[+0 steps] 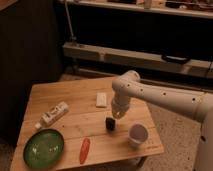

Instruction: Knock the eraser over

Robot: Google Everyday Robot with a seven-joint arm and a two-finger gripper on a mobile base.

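The eraser [109, 123] is a small black block standing upright on the wooden table [75, 97], right of centre. My gripper [116, 113] hangs at the end of the white arm [160, 97], just above and slightly right of the eraser, very close to its top. A white cup [137, 134] stands to the eraser's right, near the table's front right corner.
A flat white block [101, 99] lies behind the eraser. A red elongated piece [84, 150] lies near the front edge. A green plate [44, 148] sits front left, with a white tube [54, 114] behind it. Dark shelving stands behind the table.
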